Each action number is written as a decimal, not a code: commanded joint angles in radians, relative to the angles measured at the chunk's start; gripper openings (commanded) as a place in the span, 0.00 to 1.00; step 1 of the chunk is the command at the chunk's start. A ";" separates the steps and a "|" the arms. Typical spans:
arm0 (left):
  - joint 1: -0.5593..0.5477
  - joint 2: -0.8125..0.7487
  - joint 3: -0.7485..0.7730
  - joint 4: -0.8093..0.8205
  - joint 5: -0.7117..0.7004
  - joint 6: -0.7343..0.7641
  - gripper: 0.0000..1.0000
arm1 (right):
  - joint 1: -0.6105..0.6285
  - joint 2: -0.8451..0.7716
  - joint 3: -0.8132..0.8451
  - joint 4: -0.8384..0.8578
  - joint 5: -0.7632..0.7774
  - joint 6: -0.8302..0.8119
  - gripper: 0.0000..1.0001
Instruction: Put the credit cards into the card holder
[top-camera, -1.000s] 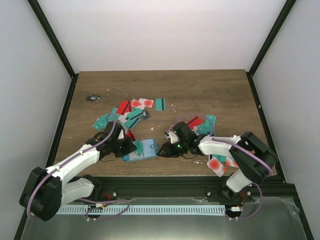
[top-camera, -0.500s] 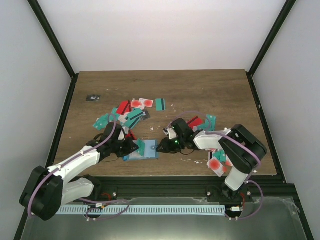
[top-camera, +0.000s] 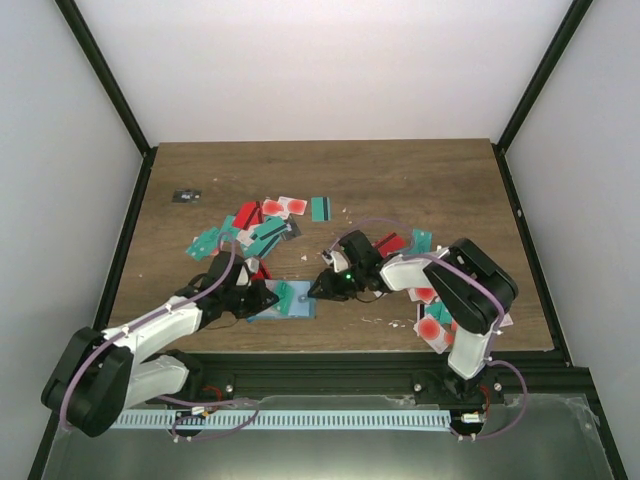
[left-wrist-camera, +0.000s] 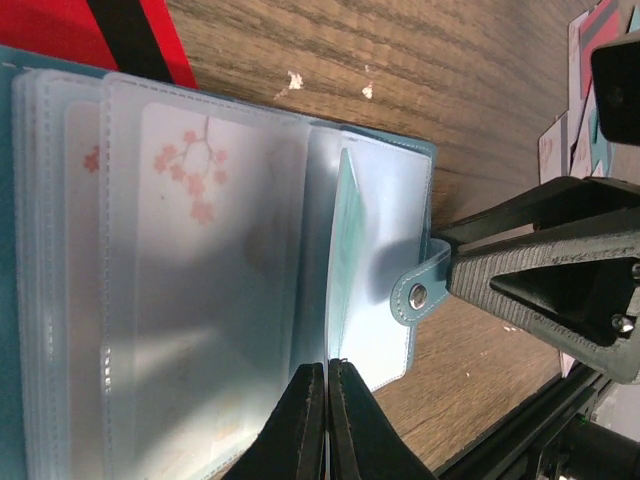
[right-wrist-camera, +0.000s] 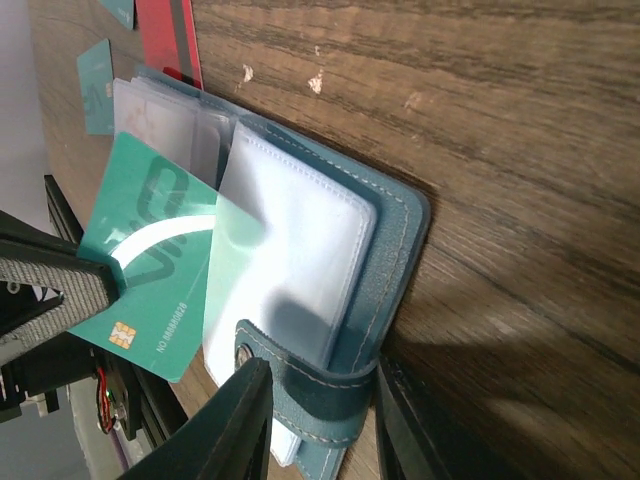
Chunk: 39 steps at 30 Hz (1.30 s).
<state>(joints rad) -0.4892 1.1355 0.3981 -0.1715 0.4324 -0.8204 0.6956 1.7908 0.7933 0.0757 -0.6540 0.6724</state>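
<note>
Both claws drew closer: left claw (left-wrist-camera: 325, 365) grasps teal card (right-wrist-camera: 150, 250), right claw (right-wrist-camera: 320, 400) unclear.

robot lab test cell, wood-grain table (top-camera: 420, 180) boxed in by plain white panels (top-camera: 330, 70) and black frame posts (top-camera: 104, 75), white left arm (top-camera: 150, 325) and right arm (top-camera: 440, 285) bolted at the near edge, purple cables (top-camera: 372, 224), slotted cable duct (top-camera: 330, 420)

wood-grain table (top-camera: 420, 180) within plain white walls (top-camera: 330, 70), black frame posts (top-camera: 105, 85)
</note>
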 joint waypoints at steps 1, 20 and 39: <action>0.003 0.015 -0.030 0.053 0.021 0.025 0.04 | -0.007 0.038 0.039 0.007 -0.011 0.000 0.31; 0.004 0.024 -0.100 0.188 -0.060 -0.014 0.04 | -0.008 0.052 -0.010 0.056 -0.085 0.063 0.31; -0.042 0.083 -0.188 0.405 -0.105 -0.166 0.04 | -0.008 0.099 -0.065 0.146 -0.122 0.203 0.28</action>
<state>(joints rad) -0.4984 1.2194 0.2504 0.1997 0.3950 -0.9173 0.6884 1.8389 0.7742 0.1761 -0.7525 0.7918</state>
